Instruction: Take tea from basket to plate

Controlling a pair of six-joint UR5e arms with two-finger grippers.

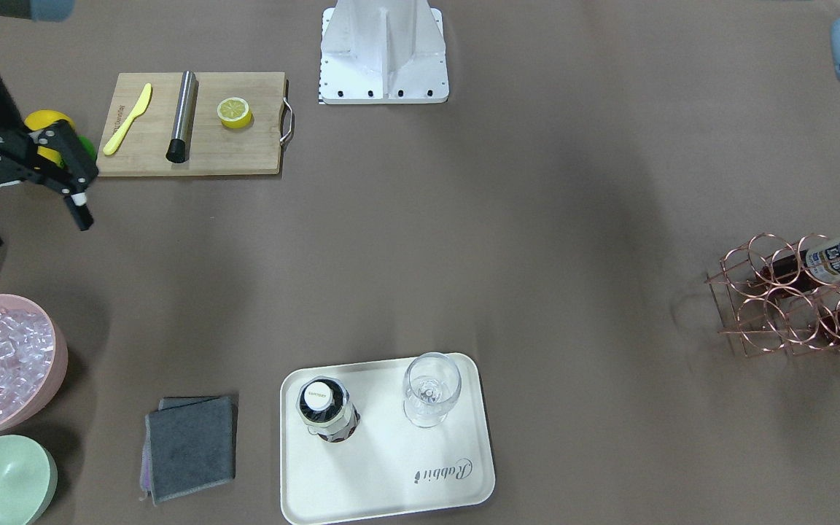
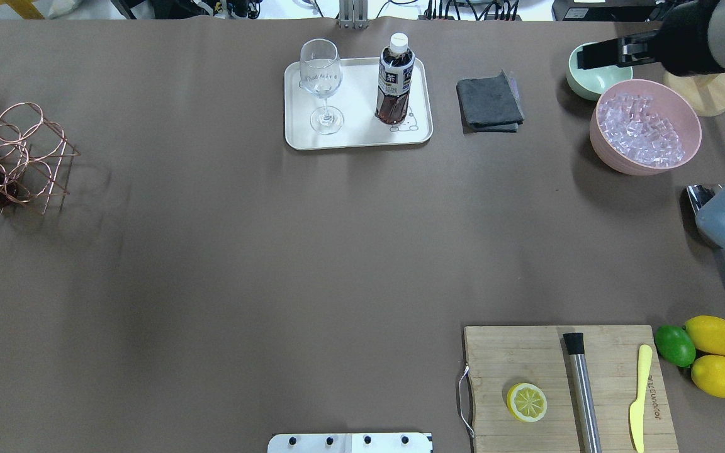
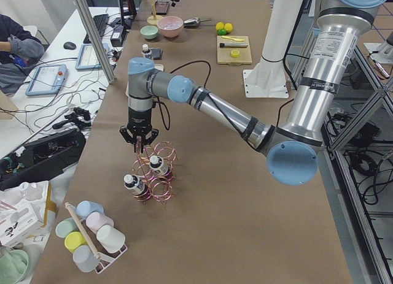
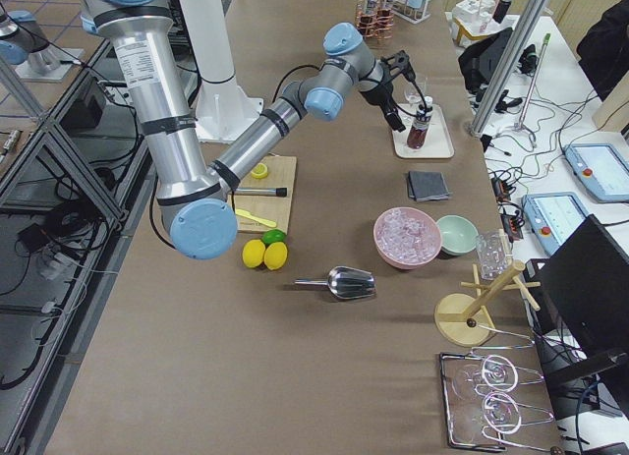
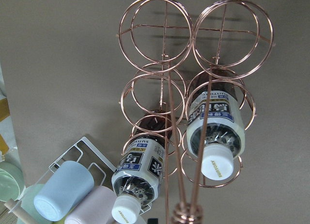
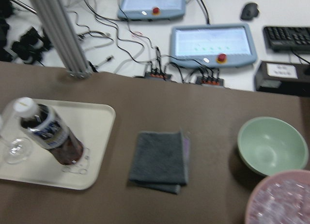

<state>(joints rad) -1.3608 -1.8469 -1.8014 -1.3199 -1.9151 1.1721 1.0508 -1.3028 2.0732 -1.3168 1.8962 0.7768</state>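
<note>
Tea [image 2: 395,82]: one bottle stood upright on the plate [image 2: 356,135], just beside the glass [image 2: 321,78]. A second tea [image 5: 213,132] and a third tea [image 5: 140,171] stood upright in the basket [image 1: 770,302], caps toward the left wrist camera, the second nearer it.

Left claw [image 3: 140,146] hung just above the basket. Only the side view showed it, nearly pressed together. Right claw [image 1: 37,232] was spread wide, pinching nothing, raised over the bench.

Judgement: the step was a fetch from the basket. You needed to take the second tea first and pinch it at the neck below the cap. It had to be lifted straight up, not drawn out sideways, since the rings ringed it round. The wire frame looked light and likely to drag, so a slow pull was called for. The bare part of the plate, apart from the glass, was the spot to set it.
</note>
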